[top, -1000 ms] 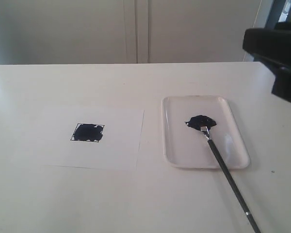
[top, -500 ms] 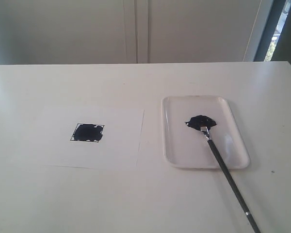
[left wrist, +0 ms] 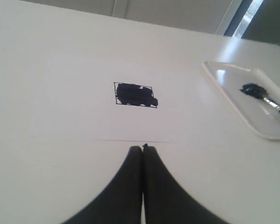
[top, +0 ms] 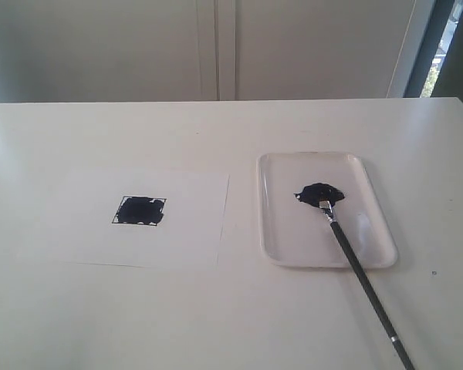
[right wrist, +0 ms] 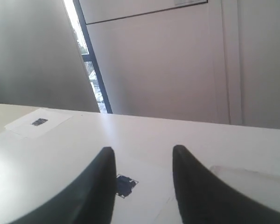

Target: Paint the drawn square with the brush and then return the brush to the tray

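Resting in the glossy white rectangular plastic tray (top: 293, 239) was the long thin black-handled paintbrush (top: 363, 279). Its dark tip and silver ferrule lay at the edge of the blob of blue-black paint (top: 319, 192) on the tray floor. The handle crossed the tray's near rim and ran on over the white table (top: 239, 324), out past the edge of the exterior view. The small black-outlined drawn square (top: 140, 210) sat on the white paper sheet (top: 193, 231), left of the tray and well apart from it. Its interior was mostly covered in blotchy blue-black paint, with slivers of white left along the outline. Left gripper (left wrist: 143, 147): black fingers pressed together, pinching nothing, pointed toward the sheet. Right gripper (right wrist: 143, 150): jaws spread, nothing between them, away from the brush.
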### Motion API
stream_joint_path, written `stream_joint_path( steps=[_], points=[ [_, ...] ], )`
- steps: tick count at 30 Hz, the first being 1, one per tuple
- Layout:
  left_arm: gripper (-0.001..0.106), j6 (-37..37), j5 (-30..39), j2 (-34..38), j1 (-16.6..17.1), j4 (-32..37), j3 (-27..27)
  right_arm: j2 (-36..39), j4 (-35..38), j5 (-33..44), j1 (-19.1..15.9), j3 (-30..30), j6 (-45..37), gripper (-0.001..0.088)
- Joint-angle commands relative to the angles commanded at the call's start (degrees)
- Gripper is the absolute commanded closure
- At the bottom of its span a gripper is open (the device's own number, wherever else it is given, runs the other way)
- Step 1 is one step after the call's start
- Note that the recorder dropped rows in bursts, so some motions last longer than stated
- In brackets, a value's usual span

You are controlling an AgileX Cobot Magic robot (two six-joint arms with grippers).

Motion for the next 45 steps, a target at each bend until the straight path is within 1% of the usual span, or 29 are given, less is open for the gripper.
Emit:
stream_joint_path(
  steps=[4, 7, 10, 14, 16, 20, 28, 31, 34, 36, 38, 41, 42, 44, 45],
  points=[
    [0.105, 0.0, -2.1, 0.0, 0.0, -0.1, 0.0, 2.3, -4.3, 1.5, 0.0, 3.1, -0.8, 0.0490],
    [0.105, 0.0, -2.5, 0.0, 0.0, -0.2, 0.0, 5.0, -4.1, 2.4, 0.0, 7.5, -0.8, 0.0490],
    [0.105, -0.5, 0.0, 0.0, 0.0, -0.2, 0.0, 6.7, -4.1, -2.1, 0.0, 11.6, -0.8, 0.0490],
    [0.105, -0.7, 1.3, 0.0, 0.0, -0.6, 0.0, 7.7, -4.1, -14.2, 0.0, 16.1, -0.8, 0.0490],
    [0.105, -0.7, 1.3, 0.0, 0.0, -0.6, 0.0, 7.7, -3.8, -15.2, 0.0, 17.7, -0.8, 0.0490],
    [0.105, -0.7, 1.3, 0.0, 0.0, -0.6, 0.0, 7.7, -2.6, -13.9, 0.0, 19.1, -0.8, 0.0490],
    [0.105, -0.7, 1.2, 0.0, 0.0, -0.6, 0.0, 7.4, -2.6, -13.7, 0.0, 19.3, -0.8, 0.0490],
    [0.105, -0.7, 1.3, -1.3, 0.0, -0.6, 0.0, 4.6, -2.6, -14.2, -0.1, 20.5, -0.8, 0.0490],
    [0.105, -0.7, 1.3, -5.0, 0.0, -0.5, 0.0, -0.5, -2.6, -18.2, -0.2, 24.4, -0.8, 0.0490],
    [0.105, -0.7, 1.3, -7.1, 0.0, -0.3, 0.0, -5.3, -2.6, -21.7, -0.5, 28.6, -0.8, 0.0490],
    [0.105, -0.5, 1.3, -9.0, 0.0, -0.3, 0.0, -9.7, -2.6, -23.8, -1.5, 32.6, -0.8, 0.0490],
    [0.105, -0.5, 1.3, -11.4, 0.9, -0.3, 0.0, -16.9, -2.6, -24.7, -3.7, 38.5, -0.8, 0.0490],
    [0.105, -0.5, 1.3, -11.5, 1.6, -0.3, 0.0, -19.3, -2.6, -24.3, -4.4, 38.5, -0.8, 0.0490],
    [0.105, -0.5, 1.2, -11.5, 3.4, -0.3, 0.0, -23.0, -2.6, -14.9, -5.6, 38.5, -0.8, 0.0490],
    [0.105, -0.5, 1.1, -11.5, 4.1, -0.3, 0.0, -23.0, -2.7, -12.0, -6.3, 38.5, -0.8, 0.0490]
  ],
)
